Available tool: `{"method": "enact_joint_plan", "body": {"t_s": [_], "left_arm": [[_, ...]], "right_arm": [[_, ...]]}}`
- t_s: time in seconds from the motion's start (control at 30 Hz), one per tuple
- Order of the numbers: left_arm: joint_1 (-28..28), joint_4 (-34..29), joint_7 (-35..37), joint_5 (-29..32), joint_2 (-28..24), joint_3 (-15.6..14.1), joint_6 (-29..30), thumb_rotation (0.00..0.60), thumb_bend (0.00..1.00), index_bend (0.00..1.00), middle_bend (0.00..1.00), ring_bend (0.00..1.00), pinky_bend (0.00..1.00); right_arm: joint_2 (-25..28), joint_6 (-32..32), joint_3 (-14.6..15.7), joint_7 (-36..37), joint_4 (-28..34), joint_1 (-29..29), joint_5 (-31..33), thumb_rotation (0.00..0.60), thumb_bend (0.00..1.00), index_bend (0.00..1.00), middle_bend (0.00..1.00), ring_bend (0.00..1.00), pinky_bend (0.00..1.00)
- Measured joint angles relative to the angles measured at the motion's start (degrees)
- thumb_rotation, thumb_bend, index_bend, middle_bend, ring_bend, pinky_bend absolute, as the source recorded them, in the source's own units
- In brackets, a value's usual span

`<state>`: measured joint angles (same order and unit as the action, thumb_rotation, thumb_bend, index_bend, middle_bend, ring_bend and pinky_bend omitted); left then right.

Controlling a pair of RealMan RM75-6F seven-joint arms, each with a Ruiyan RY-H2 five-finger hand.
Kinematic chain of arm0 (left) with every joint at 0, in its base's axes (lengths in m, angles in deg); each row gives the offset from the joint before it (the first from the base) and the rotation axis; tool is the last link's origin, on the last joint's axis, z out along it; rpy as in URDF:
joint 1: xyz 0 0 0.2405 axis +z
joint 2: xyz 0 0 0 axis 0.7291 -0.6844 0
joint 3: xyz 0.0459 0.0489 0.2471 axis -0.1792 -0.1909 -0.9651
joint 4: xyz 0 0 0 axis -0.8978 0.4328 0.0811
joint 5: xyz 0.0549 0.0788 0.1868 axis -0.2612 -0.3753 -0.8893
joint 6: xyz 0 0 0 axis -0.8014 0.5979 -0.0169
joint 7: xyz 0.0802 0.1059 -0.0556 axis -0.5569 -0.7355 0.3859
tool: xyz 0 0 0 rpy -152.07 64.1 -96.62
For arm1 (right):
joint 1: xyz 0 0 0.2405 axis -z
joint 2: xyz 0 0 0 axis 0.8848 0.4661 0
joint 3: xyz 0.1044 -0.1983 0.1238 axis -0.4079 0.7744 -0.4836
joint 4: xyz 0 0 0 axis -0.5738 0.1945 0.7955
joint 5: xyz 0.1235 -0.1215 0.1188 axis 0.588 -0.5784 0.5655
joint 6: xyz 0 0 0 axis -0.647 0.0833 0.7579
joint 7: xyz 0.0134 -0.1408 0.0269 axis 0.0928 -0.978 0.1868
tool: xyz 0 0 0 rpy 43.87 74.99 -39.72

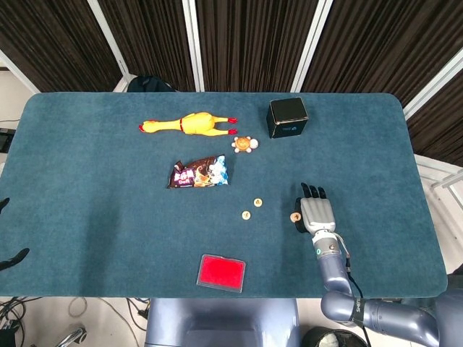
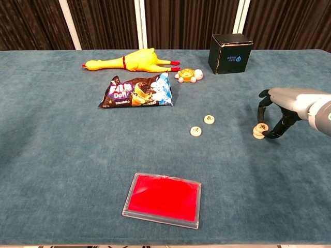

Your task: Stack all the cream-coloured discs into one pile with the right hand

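Note:
A short pile of cream discs [image 2: 258,130] stands on the blue table, right of centre; the head view shows it as the pile [image 1: 294,215]. My right hand [image 2: 282,108] arches over it, a finger and the thumb pinching the top disc where it sits on the pile. The head view shows the right hand [image 1: 316,212] just right of the pile. Two loose cream discs lie apart to the left: the farther disc [image 2: 209,119] and the nearer disc [image 2: 196,131]. Of my left hand [image 1: 9,231] only dark fingertips show at the left edge, spread with nothing between them.
A red flat case [image 2: 162,200] lies near the front edge. A snack bag [image 2: 136,92], a yellow rubber chicken [image 2: 130,60], a small toy turtle [image 2: 188,75] and a black box [image 2: 230,53] sit further back.

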<state>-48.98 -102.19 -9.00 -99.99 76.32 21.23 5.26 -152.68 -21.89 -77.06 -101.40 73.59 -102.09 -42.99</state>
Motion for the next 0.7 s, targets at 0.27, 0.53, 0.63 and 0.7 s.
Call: {"method": "enact_joint_plan", "body": {"t_s": [0.27,0.53,0.63,0.7], "left_arm": [[0.03,-0.06,0.00,-0.05,-0.03,-0.04,0.03,0.600,0.10,0.12,0.00,0.00,0.03],[0.02,-0.08,-0.01,0.03,-0.04,-0.03,-0.04,0.600,0.10,0.12,0.00,0.00,0.03],[0.02,-0.05,0.02,0.01,-0.05,-0.04,-0.06,0.600,0.10,0.12,0.00,0.00,0.03],[0.02,-0.05,0.00,0.02,-0.05,-0.06,-0.09,0.600,0.10,0.12,0.00,0.00,0.03]], "right_arm": [[0.21,0.14,0.08,-0.07,0.43,-0.18,0.49,0.600,0.41,0.47,0.00,0.00,0.00],[0.06,0.20,0.09,-0.07,0.18,-0.45,0.93,0.600,0.41,0.44,0.00,0.00,0.00],[0.04,0.18,0.09,-0.02,0.08,-0.50,1.01,0.600,0.41,0.44,0.00,0.00,0.00],[0.06,0.25,0.08,-0.03,0.06,-0.57,1.14,0.600,0.41,0.44,0.00,0.00,0.00]]}}
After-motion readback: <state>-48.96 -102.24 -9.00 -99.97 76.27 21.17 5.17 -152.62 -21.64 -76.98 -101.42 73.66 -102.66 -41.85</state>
